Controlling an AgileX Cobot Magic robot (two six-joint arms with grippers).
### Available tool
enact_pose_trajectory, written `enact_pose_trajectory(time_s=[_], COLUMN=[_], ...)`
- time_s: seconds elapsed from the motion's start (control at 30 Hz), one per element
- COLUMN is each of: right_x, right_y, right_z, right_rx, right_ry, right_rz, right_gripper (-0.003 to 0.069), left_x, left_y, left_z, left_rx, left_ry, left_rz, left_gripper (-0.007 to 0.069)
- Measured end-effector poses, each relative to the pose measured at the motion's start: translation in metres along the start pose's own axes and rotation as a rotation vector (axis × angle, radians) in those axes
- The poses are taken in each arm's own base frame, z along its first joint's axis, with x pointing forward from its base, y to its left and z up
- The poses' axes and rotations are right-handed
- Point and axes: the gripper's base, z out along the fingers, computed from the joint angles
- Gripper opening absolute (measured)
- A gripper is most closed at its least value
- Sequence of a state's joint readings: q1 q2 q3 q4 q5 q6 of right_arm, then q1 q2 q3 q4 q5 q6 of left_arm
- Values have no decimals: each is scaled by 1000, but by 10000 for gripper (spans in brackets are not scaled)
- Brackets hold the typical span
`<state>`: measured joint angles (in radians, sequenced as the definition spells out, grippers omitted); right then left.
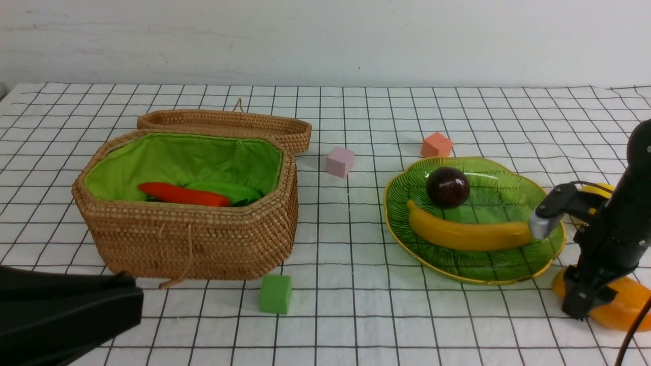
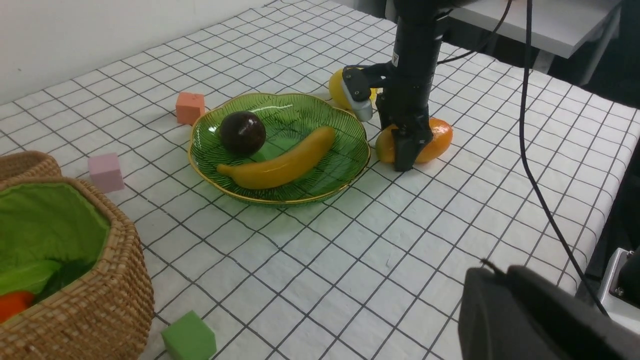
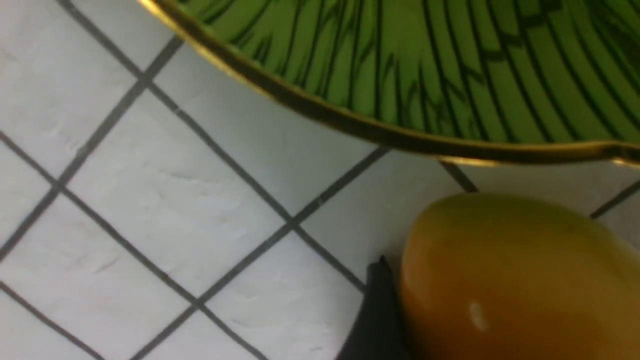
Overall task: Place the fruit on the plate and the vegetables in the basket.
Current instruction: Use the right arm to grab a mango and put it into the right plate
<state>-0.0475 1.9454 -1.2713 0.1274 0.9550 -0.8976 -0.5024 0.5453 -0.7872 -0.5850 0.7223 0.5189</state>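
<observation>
A: status?

B: Octagonal tan wicker basket, green lining: orange-red carrot + light green gourd inside. Ribbed green glass plate holds long yellow banana, round dark purple mangosteen.

A: grippers?

B: R gripper straddles oblong orange mango on cloth beside plate; clamped or not, can't tell. L gripper closed, empty, raised near basket.

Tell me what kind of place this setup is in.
Probably a robot test bench in a lab, not a kitchen: a white grid cloth lies underneath, a toy banana lies on the plate, a green foam cube sits loose, and the wall behind is bare.
</observation>
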Motion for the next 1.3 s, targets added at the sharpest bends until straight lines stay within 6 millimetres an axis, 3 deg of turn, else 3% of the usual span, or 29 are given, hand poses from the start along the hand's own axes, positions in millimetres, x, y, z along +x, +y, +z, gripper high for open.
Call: enact_pose_trajectory(time_s=[0.1, 0.17, 0.2, 0.27, 0.3, 0.37, 0.47, 0.6, 0.87, 1.07, 1.17, 1.3], right_x=[1, -2, -9, -15, -25, -39, -55, -75, -88, -91, -90, -81], right_y=[5, 11, 15, 17, 21, 22, 13, -8, -30, -28, -25, -19], right_z=[-8, -25, -46, -65, -84, -97, -96, -74, -42, -45, -54, -80], right_rx=[-22, -37, -37, -30, -21, 3, 49, 125, 202, 194, 167, 104], right_ry=[5, -25, -75, -131, -210, -313, -423, -561, -654, -659, -644, -624], right_rz=[114, 254, 340, 408, 448, 465, 486, 533, 557, 554, 547, 605], right_gripper=[562, 562, 562, 562, 562, 562, 562, 562, 570, 677, 673, 609], left_x=[0, 0, 0, -1, -2, -2, -3, -3, -4, -5, -5, -5], left_y=[0, 0, 1, 1, 1, 2, 2, 2, 3, 3, 3, 3], left_z=[1, 1, 1, 1, 1, 1, 1, 1, 1, 1, 1, 1], left_rx=[0, 0, -2, -6, -10, -15, -19, -21, -25, -31, -31, -26], left_ry=[3, 3, -1, -7, -15, -23, -30, -34, -41, -53, -53, -47], left_rz=[-1, -1, -1, -1, -1, -1, -1, -1, -1, -2, -3, -4], left_gripper=[28, 28, 28, 29, 29, 29, 29, 32, 36, 36, 36, 36])
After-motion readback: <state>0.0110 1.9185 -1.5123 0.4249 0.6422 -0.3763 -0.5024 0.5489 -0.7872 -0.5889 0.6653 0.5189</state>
